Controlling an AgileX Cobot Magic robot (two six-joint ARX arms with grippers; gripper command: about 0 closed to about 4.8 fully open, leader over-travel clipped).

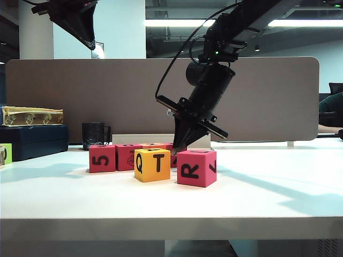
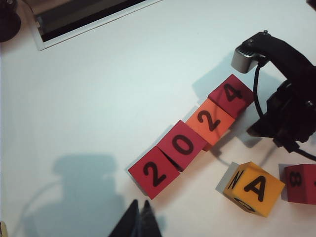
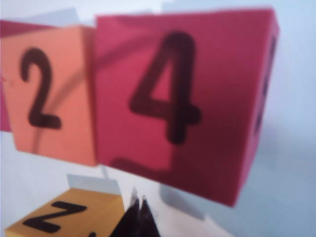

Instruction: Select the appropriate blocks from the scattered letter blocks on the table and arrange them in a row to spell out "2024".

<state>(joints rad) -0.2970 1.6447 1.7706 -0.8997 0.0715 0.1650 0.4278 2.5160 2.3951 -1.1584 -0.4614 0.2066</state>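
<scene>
Surface (image 1: 278, 203): wide, white, plain, thick front edge, carrying all seven blocks. Partition (image 1: 278, 96): grey-brown panel standing behind the surface. Box (image 1: 32, 140): dark, at far left rear, with a cream tray (image 1: 31, 115) on top. Right arm (image 1: 211, 80): black, slanting down from upper right toward the row's end. Mug (image 1: 93, 134): dark, behind the blocks at left. Row of four blocks: set edge to edge, tops reading "2024" in the left wrist view; red "2" block (image 2: 154, 174), red "0" block (image 2: 183, 145), orange "2" block (image 2: 211, 122), red "4" block (image 2: 232, 95); each touching its neighbour, line slightly stepped. From the exterior view, row partly hidden behind two spare blocks, front faces showing "5" (image 1: 102, 158) and a small drawing (image 1: 127, 156). Yellow block (image 1: 153, 164): apart from the row, in front of it, faces "Q" and "T" toward the exterior camera, "A" on top in the left wrist view (image 2: 251, 188). Red "R" block (image 1: 196, 167): just beside the yellow block, nearer the right arm, apart from the row. Right claw (image 1: 178, 146): clenched to a point, grasping nothing, tip low near the surface just beside the "4" block; in its own view (image 3: 137, 215) tips together before the "4" (image 3: 180, 101) and orange "2" (image 3: 49, 94) faces. Left claw (image 2: 139, 219): clenched, empty, hanging high above the surface, near the "2" end of the row; seen at top left in the exterior view (image 1: 86, 33).
</scene>
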